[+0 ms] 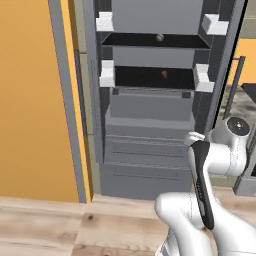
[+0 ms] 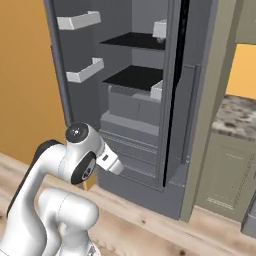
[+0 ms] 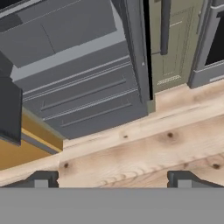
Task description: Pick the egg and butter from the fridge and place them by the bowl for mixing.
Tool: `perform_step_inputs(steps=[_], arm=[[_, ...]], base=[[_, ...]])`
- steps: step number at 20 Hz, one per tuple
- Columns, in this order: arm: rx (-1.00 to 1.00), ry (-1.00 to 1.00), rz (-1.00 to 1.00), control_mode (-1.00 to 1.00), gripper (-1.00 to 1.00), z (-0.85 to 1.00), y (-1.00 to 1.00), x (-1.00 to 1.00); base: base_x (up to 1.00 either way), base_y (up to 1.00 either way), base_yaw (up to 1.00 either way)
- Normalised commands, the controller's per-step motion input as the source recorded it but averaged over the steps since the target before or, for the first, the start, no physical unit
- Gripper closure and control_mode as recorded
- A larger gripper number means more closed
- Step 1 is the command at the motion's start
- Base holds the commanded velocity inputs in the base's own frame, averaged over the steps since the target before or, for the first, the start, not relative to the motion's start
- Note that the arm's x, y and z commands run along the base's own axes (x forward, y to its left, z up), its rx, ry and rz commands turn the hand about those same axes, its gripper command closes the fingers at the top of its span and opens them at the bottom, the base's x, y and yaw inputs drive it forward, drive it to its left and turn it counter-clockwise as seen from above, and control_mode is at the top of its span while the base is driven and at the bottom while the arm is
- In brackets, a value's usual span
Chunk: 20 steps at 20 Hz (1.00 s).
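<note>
Currently the tall grey fridge [image 1: 150, 125] with black inner shelves is standing open in front of the robot, its door swung wide and showing white door bins [image 1: 105, 22] at both sides of the cavity. On the upper black shelf, toward the back, a tiny pale roundish ball, the egg [image 1: 160, 37], is sitting alone. One shelf down, a small orange lumpy item [image 1: 164, 74] is resting near the middle. Below the shelves the grey drawers [image 1: 150, 112] are sitting closed, stacked down toward the floor. Butter is not something I can make out on either shelf.

The white jointed arm [image 1: 215, 160] is folding low in front of the fridge base, elbow up, well below both shelves. In the hand view the two-finger gripper [image 3: 113, 179] is pointing down at the light wooden plank floor [image 3: 144, 153] just before the fridge's bottom grey panels, its two dark finger tips [image 3: 41, 179] standing far apart with bare floor between them; the jaws are spread wide and carrying nothing. To one side of that view a pale olive cupboard door [image 3: 173, 43] is showing behind the fridge door's dark bar handle. An orange wall [image 1: 30, 100] is flanking the fridge on the left.
</note>
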Motion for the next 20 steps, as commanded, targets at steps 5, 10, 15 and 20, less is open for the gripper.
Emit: perform_step_inputs(steps=[5,10,15,20], arm=[[0.00,0.00,0.00,1.00,-1.00,0.00,0.00,0.00],[0.00,0.00,0.00,1.00,-1.00,0.00,0.00,0.00],[0.00,0.00,0.00,1.00,-1.00,0.00,0.00,0.00],[0.00,0.00,0.00,1.00,-1.00,0.00,0.00,0.00]], base=[[0.69,0.24,-0.07],[0.76,-0.15,0.00],[0.72,-0.02,0.00],[0.69,0.24,-0.12]])
